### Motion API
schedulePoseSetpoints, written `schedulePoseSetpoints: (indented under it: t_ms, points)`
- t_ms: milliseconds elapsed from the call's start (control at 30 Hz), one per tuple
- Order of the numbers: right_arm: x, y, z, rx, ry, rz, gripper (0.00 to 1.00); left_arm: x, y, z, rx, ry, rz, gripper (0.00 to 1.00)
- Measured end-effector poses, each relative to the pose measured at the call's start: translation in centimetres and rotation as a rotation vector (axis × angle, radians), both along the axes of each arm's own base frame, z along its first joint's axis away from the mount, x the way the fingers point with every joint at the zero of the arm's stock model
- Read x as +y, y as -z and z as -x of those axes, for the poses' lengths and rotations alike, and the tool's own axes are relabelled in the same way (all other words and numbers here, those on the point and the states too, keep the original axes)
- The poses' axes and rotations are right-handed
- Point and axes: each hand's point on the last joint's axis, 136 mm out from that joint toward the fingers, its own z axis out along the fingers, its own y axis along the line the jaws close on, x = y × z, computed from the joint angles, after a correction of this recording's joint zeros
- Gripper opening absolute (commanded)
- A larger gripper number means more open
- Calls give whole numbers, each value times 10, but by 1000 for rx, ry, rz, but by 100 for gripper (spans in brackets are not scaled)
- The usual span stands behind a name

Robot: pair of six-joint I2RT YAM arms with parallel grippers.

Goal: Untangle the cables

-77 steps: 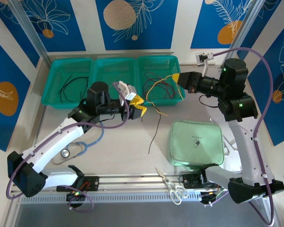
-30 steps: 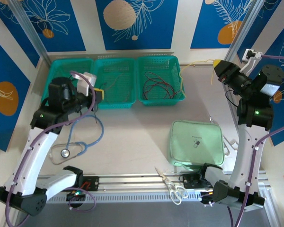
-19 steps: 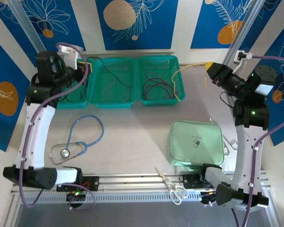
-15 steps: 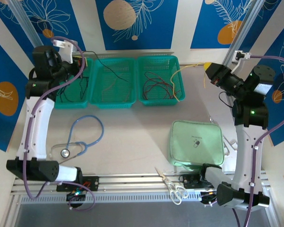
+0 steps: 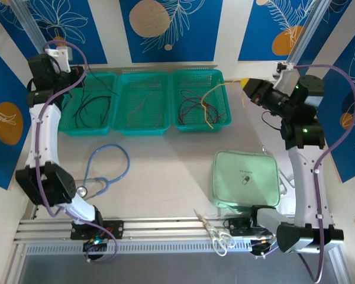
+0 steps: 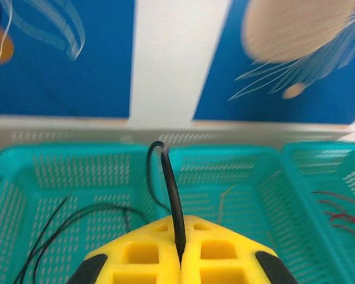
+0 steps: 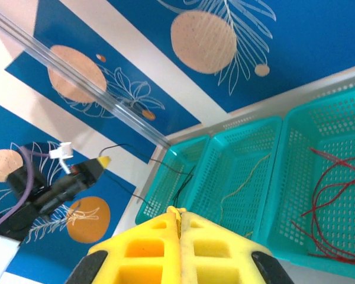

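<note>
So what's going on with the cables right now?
Each arm is raised with its tool shut on one cable. The left tool pinches a black cable that trails down toward the left basket. The right tool holds a yellow cable whose free end hangs in the air, clear of the red cables. So those are already separated.
</note>
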Motion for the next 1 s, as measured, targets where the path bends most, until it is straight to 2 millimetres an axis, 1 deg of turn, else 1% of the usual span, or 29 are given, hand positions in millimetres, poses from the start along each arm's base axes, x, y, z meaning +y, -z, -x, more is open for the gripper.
schedulePoseSetpoints:
  t_ms: [33,67,167,233,267,333,367,433,500,533,633,767,867,933,1000]
  points:
    - [5,5,-5,13,-12,2,0,6,21,-8,40,-14,4,0]
    - [9,10,-9,27,-25,5,0,13,47,-16,93,-30,8,0]
    - [22,26,-20,62,-54,18,0,24,106,-32,210,-54,3,0]
    - [30,35,-26,84,-72,28,0,28,135,-38,265,-66,-2,0]
    - [34,41,-29,98,-80,32,0,31,145,-40,284,-74,-6,0]
    - [40,48,-33,115,-94,39,0,39,157,-42,309,-99,-7,0]
    - [42,50,-34,122,-99,44,0,43,159,-42,314,-111,3,0]
    - [45,51,-36,119,-105,56,0,55,156,-41,300,-138,34,0]
    - [48,47,-36,107,-111,63,0,66,144,-40,258,-153,64,0]
    - [48,46,-36,101,-110,65,0,68,137,-39,237,-154,74,0]
    - [48,44,-36,92,-109,70,0,74,106,-35,167,-163,87,0]
    - [49,45,-35,93,-110,74,0,73,53,-30,45,-165,95,0]
    - [49,47,-35,99,-111,80,0,75,24,-26,-24,-172,91,0]
    - [49,46,-34,103,-111,81,0,78,12,-23,-53,-179,87,0]
    - [48,43,-33,101,-109,85,0,80,6,-21,-66,-186,89,0]
